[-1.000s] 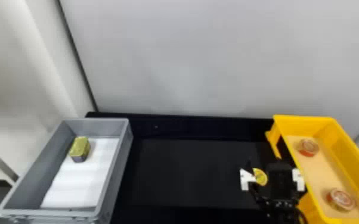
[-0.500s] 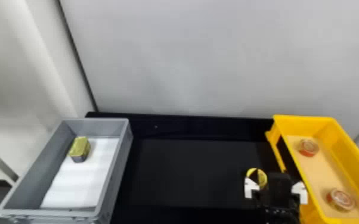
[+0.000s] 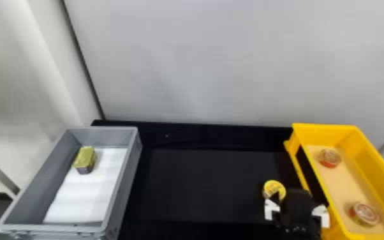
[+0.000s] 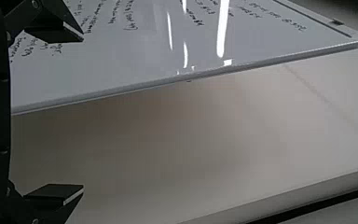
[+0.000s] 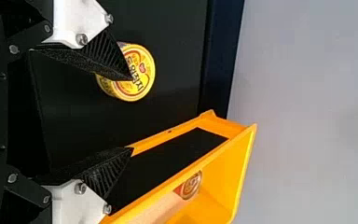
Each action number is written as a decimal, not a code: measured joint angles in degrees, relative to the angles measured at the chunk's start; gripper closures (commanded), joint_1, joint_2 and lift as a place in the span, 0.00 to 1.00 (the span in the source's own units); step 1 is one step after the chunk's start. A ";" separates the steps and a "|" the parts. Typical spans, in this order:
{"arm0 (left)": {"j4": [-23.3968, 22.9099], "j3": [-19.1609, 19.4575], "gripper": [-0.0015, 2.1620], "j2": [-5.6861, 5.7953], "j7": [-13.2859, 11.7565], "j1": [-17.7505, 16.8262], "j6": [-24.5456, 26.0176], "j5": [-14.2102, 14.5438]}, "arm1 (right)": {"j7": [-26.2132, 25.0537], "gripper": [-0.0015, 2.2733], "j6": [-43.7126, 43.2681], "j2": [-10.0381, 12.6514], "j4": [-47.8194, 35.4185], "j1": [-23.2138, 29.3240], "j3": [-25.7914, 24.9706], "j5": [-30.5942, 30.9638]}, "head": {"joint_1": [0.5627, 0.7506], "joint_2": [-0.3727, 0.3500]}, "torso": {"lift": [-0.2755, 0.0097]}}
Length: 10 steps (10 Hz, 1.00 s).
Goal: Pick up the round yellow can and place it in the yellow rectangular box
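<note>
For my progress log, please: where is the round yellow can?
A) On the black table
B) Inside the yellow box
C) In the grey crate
A: the round yellow can stands on the black table, between the grey crate and the yellow box.

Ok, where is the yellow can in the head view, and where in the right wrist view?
Head view: the yellow can is low, right of centre.
Right wrist view: upper half, left of centre, partly behind one finger of the right claw.
Shared landmark: the yellow box, nearby in both.
</note>
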 measured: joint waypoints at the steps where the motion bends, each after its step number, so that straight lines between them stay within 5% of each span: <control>1: 0.00 -0.02 0.06 0.00 0.00 0.00 -0.06 -0.15 | 0.44 0.15 0.01 -0.24 0.69 -0.35 -0.05 -0.64 | 0.70 0.53 | 0.73; 10: 0.73 0.24 0.06 0.00 -0.02 -0.03 -0.13 -0.68 | 0.70 0.15 1.65 -2.27 -2.34 -1.14 2.56 -1.99 | 0.70 0.53 | 0.73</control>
